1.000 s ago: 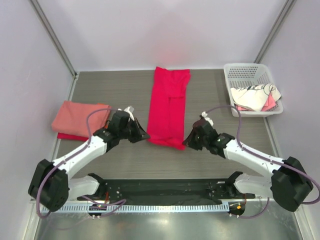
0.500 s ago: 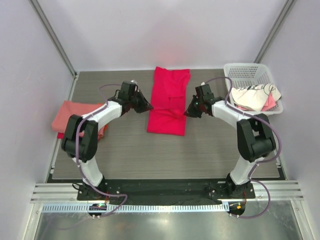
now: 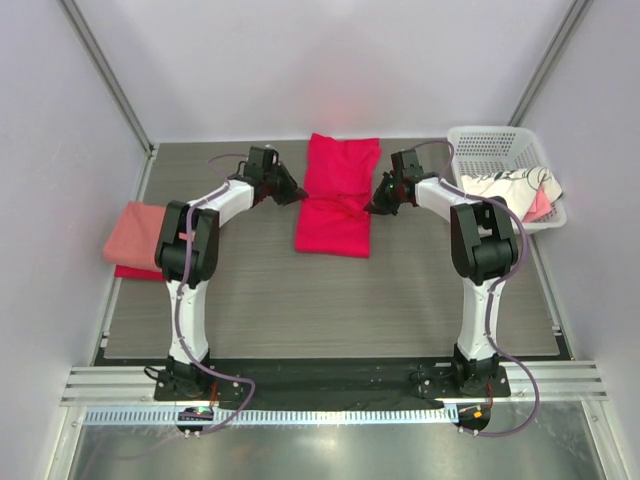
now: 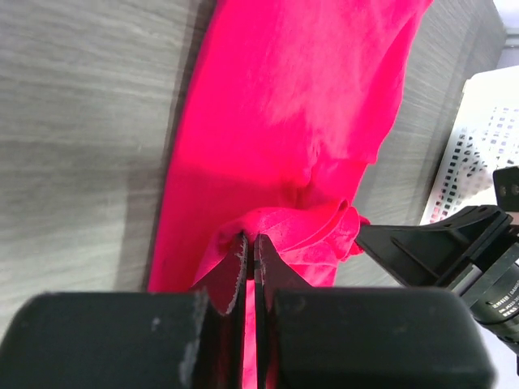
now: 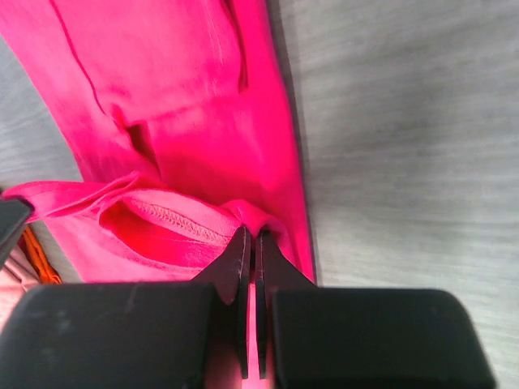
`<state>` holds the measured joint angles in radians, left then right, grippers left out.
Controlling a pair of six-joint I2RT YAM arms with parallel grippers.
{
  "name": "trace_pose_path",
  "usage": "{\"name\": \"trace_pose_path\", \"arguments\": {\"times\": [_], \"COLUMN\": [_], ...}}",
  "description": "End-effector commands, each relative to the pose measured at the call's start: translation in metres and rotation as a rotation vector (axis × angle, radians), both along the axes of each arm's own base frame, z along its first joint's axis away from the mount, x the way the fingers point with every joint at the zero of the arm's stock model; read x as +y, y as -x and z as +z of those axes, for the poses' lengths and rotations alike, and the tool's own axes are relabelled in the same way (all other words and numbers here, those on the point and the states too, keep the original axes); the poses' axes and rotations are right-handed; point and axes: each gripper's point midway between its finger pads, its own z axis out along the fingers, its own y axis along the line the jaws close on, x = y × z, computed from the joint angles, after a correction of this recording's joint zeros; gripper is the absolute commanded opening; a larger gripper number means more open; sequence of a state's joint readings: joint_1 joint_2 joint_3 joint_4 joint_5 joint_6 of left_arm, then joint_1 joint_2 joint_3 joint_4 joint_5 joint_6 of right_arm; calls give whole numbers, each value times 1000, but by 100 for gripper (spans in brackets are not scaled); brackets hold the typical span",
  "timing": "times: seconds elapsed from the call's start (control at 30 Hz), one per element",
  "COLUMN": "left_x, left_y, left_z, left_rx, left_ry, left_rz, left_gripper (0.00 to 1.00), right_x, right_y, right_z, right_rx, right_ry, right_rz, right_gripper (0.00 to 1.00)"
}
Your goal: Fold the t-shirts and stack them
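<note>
A bright crimson t-shirt (image 3: 335, 228) lies at the middle back of the table, its near part lifted and doubled over towards the far end. My left gripper (image 3: 294, 197) is shut on the left corner of that lifted edge, and my right gripper (image 3: 373, 207) is shut on the right corner. In the left wrist view the fingertips (image 4: 243, 251) pinch a bunched fold of crimson cloth (image 4: 308, 105). The right wrist view shows the same: a stitched hem (image 5: 174, 217) runs into the closed jaws. A salmon-pink t-shirt (image 3: 143, 232) lies folded at the left on a red one (image 3: 133, 272).
A white lattice basket (image 3: 490, 140) stands at the back right and holds a white dark-printed t-shirt (image 3: 508, 193). Metal frame posts rise at both back corners. Both arms reach far out across the grey wood-grain table (image 3: 330, 310).
Both arms have stretched away from the bases and carried the crimson shirt's near edge towards the back, so the shirt looks shorter and doubled over. Both grippers stayed shut.
</note>
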<state>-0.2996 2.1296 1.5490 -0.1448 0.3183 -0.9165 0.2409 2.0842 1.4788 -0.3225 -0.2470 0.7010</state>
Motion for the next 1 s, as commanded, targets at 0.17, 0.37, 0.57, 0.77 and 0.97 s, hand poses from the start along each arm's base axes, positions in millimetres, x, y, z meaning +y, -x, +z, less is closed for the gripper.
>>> {"name": "trace_pose_path", "arguments": {"times": [0.17,0.37,0.57,0.77,0.97], "left_x": [-8,5,25,33,23], "left_y": [-39,-33,11,70,102], "left_z": [14,5,21,9,4], "left_rx": [-79,-59,-84,-22,6], "left_ry": [48,-1,-89,-115,-85], "left_rz": [-14,-10,15,19,-34], "left_gripper": [0,99,99,96,87], "right_x": [-9,-17,-26,-28,-17], "right_y": [-38,-36,11,66,81], "right_z": [28,31,25,23,31], "right_rx": [-93,-111,-87,-102,-138], "right_ry": [-29,7,16,-26,-73], "right_rz": [-9,-2,13,26,88], "right_gripper": [4,56,57,57,51]}}
